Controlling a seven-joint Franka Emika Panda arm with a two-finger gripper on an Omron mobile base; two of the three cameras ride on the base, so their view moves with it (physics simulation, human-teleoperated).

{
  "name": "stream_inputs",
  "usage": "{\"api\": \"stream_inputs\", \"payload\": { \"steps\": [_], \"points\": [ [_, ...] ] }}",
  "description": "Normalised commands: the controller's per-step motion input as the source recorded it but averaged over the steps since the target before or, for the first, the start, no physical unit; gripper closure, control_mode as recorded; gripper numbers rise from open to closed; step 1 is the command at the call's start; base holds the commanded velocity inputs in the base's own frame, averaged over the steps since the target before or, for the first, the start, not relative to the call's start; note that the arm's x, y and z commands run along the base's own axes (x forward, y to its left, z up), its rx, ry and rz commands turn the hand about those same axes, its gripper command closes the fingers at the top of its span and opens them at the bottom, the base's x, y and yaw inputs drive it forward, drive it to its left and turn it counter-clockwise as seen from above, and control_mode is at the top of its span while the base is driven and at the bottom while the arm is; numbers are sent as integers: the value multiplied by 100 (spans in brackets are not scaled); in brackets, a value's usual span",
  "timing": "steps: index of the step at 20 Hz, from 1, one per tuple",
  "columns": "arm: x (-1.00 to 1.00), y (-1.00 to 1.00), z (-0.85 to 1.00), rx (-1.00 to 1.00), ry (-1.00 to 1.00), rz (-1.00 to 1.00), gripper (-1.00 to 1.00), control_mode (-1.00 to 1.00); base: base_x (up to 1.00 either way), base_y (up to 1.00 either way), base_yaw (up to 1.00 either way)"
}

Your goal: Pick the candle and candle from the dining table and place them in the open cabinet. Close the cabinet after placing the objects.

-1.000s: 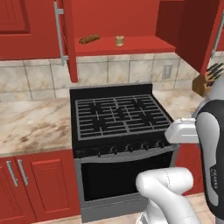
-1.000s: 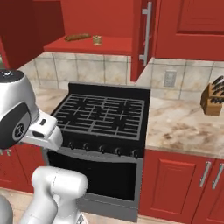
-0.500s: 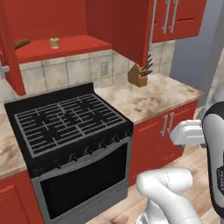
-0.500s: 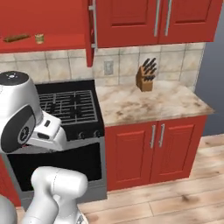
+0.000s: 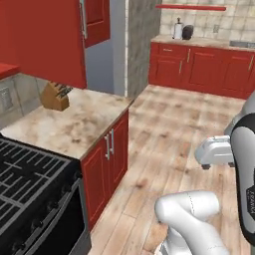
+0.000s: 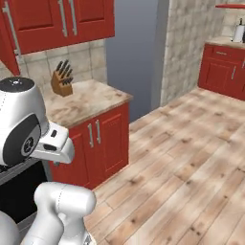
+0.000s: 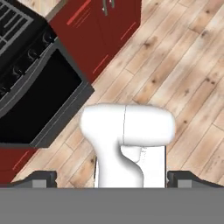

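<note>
The gripper (image 7: 112, 177) is standing wide open, with its two dark finger tips (image 7: 41, 178) far apart at the bottom of the hand view. Nothing is sitting between them. It is pointing down at the wooden floor (image 7: 175, 65), and the black stove (image 7: 30, 65) is lying at the left of that view.

In the left base view, the stove (image 5: 30, 189) is sitting at the near left. Just to its right, a stone counter (image 5: 74, 124) is resting on a low red cupboard (image 5: 107, 159) with two silver handles. A brown knife block (image 5: 54, 95) is standing on the far part of that counter, near the wall. Red wall cabinets (image 5: 55, 35) are hanging above it, with one door open here.

In the right base view, the knife block (image 6: 62, 79) is showing on the counter (image 6: 86, 100) at the left, under the red wall cabinets (image 6: 62, 21).

Far across the room, more red cupboards (image 5: 204, 69) are lining the back wall. A white paper towel roll (image 5: 178, 30) and a dark round thing (image 5: 188, 32) are sitting on top of them.

I cannot tell where the two candles are, or the dining table.
</note>
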Motion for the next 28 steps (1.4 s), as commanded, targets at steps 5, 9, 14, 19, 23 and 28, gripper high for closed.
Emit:
{"api": "stream_inputs", "payload": {
  "steps": [5,9,14,19,23,28],
  "points": [
    [0,0,0,0,0,0,-100,100,0,4,-86],
    [0,0,0,0,0,0,-100,100,0,2,-89],
    [0,0,0,0,0,0,-100,100,0,6,-89],
    [0,0,0,0,0,0,-100,100,-2,13,-86],
    [0,0,0,0,0,0,-100,100,-5,8,-85],
    [0,0,0,0,0,0,-100,100,-8,0,-84]
  ]
}}
